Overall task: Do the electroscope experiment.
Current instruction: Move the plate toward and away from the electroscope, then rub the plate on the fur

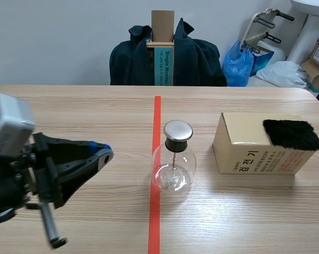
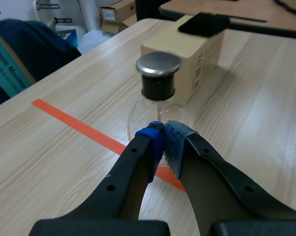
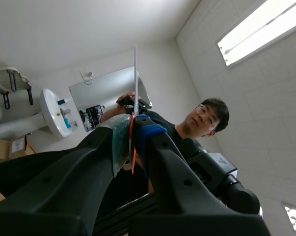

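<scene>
flask [image 1: 173, 172]: clear glossy glass | cap [image 1: 178, 129]: brushed metal | fur [image 1: 291, 134]: black, shaggy | box [image 1: 244, 153]: matt tan cardboard | table [image 1: 85, 111]: matt pale wood grain | rod [image 3: 135, 78]: smooth, pale, plastic-looking | pads [image 2: 176, 142]: dotted, rubbery

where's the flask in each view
Scene view: flask at the middle, on the red tape, left of the box.
Left wrist view: flask just ahead of the shut left gripper, box behind it.
Right wrist view: not in it; right gripper clamps a rod.
Shared landmark: the box.
</scene>
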### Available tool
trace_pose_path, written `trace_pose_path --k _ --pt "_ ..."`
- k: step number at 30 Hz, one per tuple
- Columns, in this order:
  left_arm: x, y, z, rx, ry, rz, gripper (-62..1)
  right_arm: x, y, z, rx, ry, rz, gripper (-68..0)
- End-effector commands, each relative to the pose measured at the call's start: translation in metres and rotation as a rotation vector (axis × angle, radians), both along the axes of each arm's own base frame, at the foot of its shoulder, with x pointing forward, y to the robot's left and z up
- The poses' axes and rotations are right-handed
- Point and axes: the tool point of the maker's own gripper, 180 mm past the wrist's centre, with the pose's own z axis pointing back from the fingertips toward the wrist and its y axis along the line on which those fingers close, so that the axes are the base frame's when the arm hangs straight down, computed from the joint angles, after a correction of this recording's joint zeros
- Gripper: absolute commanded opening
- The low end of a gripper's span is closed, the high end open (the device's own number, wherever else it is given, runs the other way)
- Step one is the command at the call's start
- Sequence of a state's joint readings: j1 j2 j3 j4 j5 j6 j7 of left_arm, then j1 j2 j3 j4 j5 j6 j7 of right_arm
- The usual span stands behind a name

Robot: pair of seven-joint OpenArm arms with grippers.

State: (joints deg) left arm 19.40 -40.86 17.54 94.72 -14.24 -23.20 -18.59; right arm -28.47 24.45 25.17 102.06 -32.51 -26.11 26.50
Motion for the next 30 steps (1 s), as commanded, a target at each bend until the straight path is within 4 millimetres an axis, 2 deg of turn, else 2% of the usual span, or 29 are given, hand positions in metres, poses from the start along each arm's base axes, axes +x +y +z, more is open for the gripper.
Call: trace_pose_path --k 1,4,5,6,9,10,15,21,26,30 --pt "-0.017 0.003 0.006 -0.018 0.039 -0.015 -57.8 -0.001 -0.002 0.012 -0.015 -0.037 -0.007 -66.9" --pt "-0.037 0.006 0.021 -0.01 0.061 -0.034 -57.2 -0.001 -0.005 0.011 -0.006 -0.036 -0.023 -66.9" --pt "-0.039 0.008 0.025 -0.008 0.058 -0.03 -53.3 -0.001 -0.007 0.011 -0.002 -0.035 -0.03 -66.9" --pt "-0.04 0.01 0.027 -0.005 0.053 -0.024 -45.5 -0.001 -0.008 0.011 0.0 -0.034 -0.036 -66.8" --pt "-0.038 0.015 0.032 -0.005 0.038 -0.008 -9.5 -0.001 -0.015 0.01 0.018 -0.03 -0.069 -66.9" --pt "-0.037 0.015 0.033 -0.005 0.035 -0.003 0.5 -0.001 -0.018 0.009 0.024 -0.025 -0.083 -66.9" --pt "-0.036 0.016 0.032 -0.002 0.036 0.002 1.4 -0.002 -0.028 -0.013 0.038 0.021 -0.122 -66.9" --pt "-0.036 0.016 0.031 0.002 0.038 0.004 1.4 -0.003 -0.023 -0.05 0.046 0.081 -0.085 -66.9" --pt "-0.036 0.017 0.03 0.004 0.04 0.004 1.4 0.008 -0.004 -0.088 0.04 0.168 -0.041 -66.9" --pt "-0.036 0.017 0.03 0.007 0.041 0.005 1.4 0.021 0.02 -0.123 0.044 0.251 0.033 -66.9"
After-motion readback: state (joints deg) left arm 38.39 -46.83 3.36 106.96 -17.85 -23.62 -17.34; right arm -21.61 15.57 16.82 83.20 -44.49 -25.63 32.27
